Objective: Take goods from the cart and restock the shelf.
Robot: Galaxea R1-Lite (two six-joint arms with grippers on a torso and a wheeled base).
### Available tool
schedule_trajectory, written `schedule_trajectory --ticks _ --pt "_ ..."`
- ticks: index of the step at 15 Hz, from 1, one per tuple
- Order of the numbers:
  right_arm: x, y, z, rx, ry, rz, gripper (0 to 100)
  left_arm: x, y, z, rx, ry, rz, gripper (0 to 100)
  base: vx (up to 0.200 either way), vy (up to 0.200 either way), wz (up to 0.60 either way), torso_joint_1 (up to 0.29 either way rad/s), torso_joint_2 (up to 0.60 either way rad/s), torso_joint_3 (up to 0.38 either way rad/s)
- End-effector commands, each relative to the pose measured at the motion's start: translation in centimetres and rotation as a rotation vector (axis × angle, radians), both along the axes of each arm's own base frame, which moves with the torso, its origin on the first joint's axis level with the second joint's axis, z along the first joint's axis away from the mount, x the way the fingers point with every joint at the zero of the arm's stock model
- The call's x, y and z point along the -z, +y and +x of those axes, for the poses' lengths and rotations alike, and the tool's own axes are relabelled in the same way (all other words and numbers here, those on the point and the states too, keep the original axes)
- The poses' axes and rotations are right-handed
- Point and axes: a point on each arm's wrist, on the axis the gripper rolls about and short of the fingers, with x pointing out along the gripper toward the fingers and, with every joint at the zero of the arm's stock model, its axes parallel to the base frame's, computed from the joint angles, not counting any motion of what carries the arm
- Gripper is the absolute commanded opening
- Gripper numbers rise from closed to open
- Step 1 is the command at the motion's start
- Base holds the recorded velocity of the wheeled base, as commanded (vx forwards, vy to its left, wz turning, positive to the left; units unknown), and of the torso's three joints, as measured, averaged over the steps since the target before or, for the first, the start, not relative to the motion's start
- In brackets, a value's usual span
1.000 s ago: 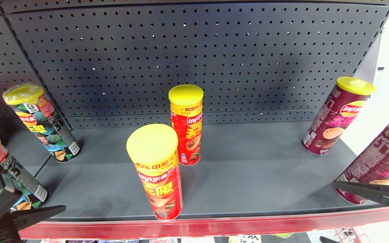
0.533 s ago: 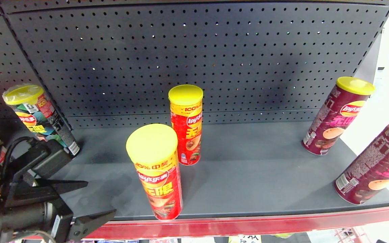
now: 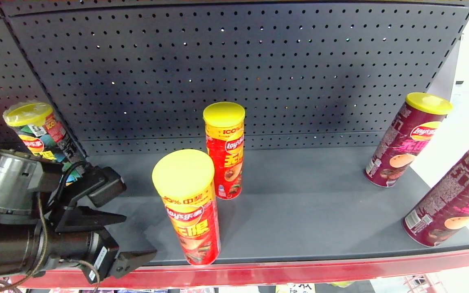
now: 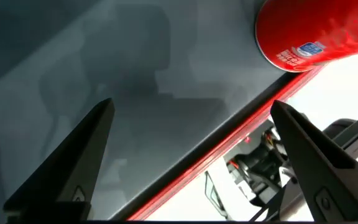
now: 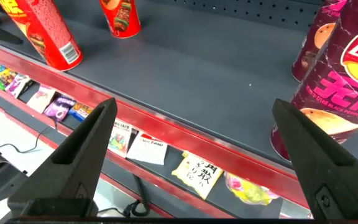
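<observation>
Two red chip cans with yellow lids stand upright mid-shelf, one at the front edge (image 3: 191, 207) and one behind it (image 3: 224, 150). My left gripper (image 3: 140, 236) hangs open and empty over the shelf's front left, just left of the front red can, whose base (image 4: 316, 31) shows beyond its fingertips (image 4: 192, 104). My right gripper (image 5: 194, 106) is open and empty, out in front of the shelf's red edge strip (image 5: 166, 134). Past it are the front red can (image 5: 45, 31) and a maroon can (image 5: 340, 87).
Two maroon cans stand at the shelf's right end, one at the back (image 3: 407, 138) and one at the front (image 3: 454, 199). A can with a colourful pattern (image 3: 45, 138) stands at the back left. The grey shelf (image 3: 307, 203) is bare between the red and maroon cans. Small packets (image 5: 197, 174) lie on the lower shelf.
My left gripper has moved right over the shelf, closer to the front red can. My right gripper has moved away from the head view's lower right. The cans have not moved.
</observation>
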Motion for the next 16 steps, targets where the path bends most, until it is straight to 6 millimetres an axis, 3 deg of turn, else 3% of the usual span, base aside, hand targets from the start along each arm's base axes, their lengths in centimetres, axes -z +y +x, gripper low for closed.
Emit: schedule_trajectory --ticks 1,4,16 --pt "0.0 0.1 0.1 -0.001 0.006 -0.003 100 0.6 -1.0 1.1 0.023 0.029 0.012 100 0.0 0.0 0.0 0.0 0.0 0.0" --pt "-0.2 0.1 0.2 0.0 0.003 -0.002 100 0.9 -1.6 2.3 0.032 0.004 0.001 100 0.0 0.0 0.0 0.0 0.0 0.0" --pt "-0.3 0.1 0.3 0.0 0.008 -0.003 100 1.2 -3.6 3.8 0.085 0.017 0.003 100 0.0 0.0 0.0 0.0 0.0 0.0"
